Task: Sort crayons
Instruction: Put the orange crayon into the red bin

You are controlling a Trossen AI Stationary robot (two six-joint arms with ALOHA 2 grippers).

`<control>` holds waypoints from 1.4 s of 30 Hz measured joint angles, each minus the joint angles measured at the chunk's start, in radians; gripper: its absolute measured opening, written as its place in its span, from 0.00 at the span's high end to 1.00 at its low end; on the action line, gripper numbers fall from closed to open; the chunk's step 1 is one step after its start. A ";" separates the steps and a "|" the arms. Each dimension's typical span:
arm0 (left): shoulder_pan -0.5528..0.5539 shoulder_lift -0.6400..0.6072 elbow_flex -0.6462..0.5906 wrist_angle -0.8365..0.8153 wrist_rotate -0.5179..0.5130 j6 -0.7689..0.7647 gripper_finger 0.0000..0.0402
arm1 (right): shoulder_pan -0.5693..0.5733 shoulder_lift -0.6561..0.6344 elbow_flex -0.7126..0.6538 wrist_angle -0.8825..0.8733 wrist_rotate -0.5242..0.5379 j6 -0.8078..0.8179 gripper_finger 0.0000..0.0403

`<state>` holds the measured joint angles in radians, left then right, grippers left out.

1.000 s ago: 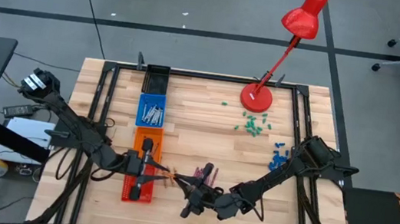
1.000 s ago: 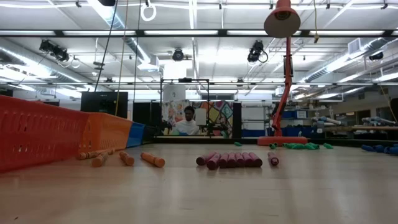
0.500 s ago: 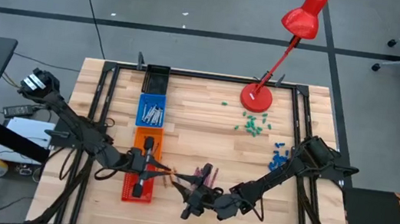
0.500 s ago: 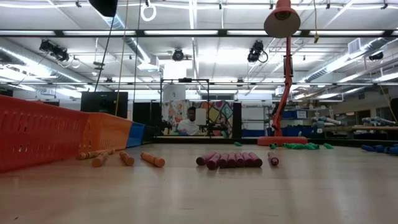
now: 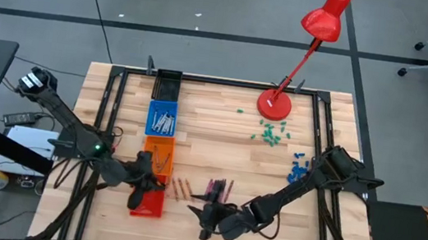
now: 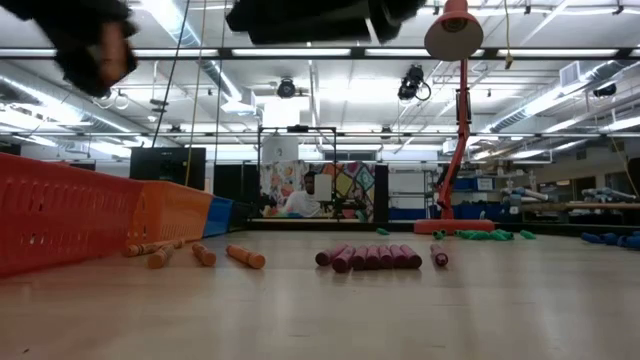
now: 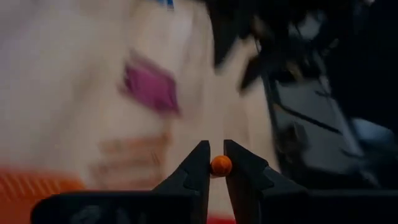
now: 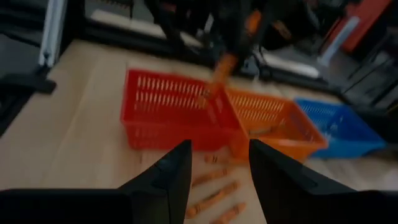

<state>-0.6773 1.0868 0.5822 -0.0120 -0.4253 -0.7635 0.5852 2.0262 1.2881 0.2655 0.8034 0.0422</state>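
Three baskets stand in a row at the table's left: blue (image 5: pixel 162 118) with grey crayons, orange (image 5: pixel 159 156), red (image 5: pixel 148 203). Several orange crayons (image 5: pixel 180 188) and magenta crayons (image 5: pixel 220 190) lie on the wood beside them. My left gripper (image 5: pixel 148 181) hovers over the place where the red and orange baskets meet, shut on an orange crayon (image 7: pixel 221 165). My right gripper (image 5: pixel 201 216) stands open near the table's front edge, below the magenta crayons, with nothing between its fingers (image 8: pixel 177 171). My left gripper pinches one orange crayon between its two fingertips (image 7: pixel 200 163). The crayon's round end (image 7: pixel 221 165) faces the wrist camera. In the right wrist view the crayon (image 8: pixel 225 64) slants down from the fingers, lifted clear above the red basket (image 8: pixel 168 118) and the orange basket (image 8: pixel 273 124).
A black basket (image 5: pixel 167 82) sits behind the blue one. A red desk lamp (image 5: pixel 276 103) stands at the far right, with green bits (image 5: pixel 270 132) and blue bits (image 5: pixel 299 166) near it. A person (image 6: pixel 308 196) is in the room behind.
The two grippers stood tip to tip above the orange crayons; they are now apart. My left gripper has drawn back toward the table's left, over the baskets, and has rolled. My right gripper has sunk toward the near edge. Both arms now show at the low view's top.
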 joint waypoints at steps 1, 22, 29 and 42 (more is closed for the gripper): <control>0.000 -0.002 0.000 -0.027 0.047 -0.052 0.88 | -0.003 0.000 0.000 -0.021 -0.001 0.021 0.60; -0.001 0.020 0.000 -0.374 0.278 -0.441 0.78 | -0.007 0.000 0.000 -0.066 -0.004 0.060 0.60; 0.002 0.061 0.000 -0.376 0.334 -0.445 0.75 | -0.007 0.000 0.000 -0.066 -0.005 0.060 0.60; 0.041 0.057 0.052 -0.375 0.333 -0.197 0.75 | -0.007 0.000 0.000 -0.067 -0.014 0.060 0.60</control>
<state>-0.6364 1.1436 0.6342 -0.3868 -0.0921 -0.9603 0.5781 2.0262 1.2881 0.1989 0.7895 0.1024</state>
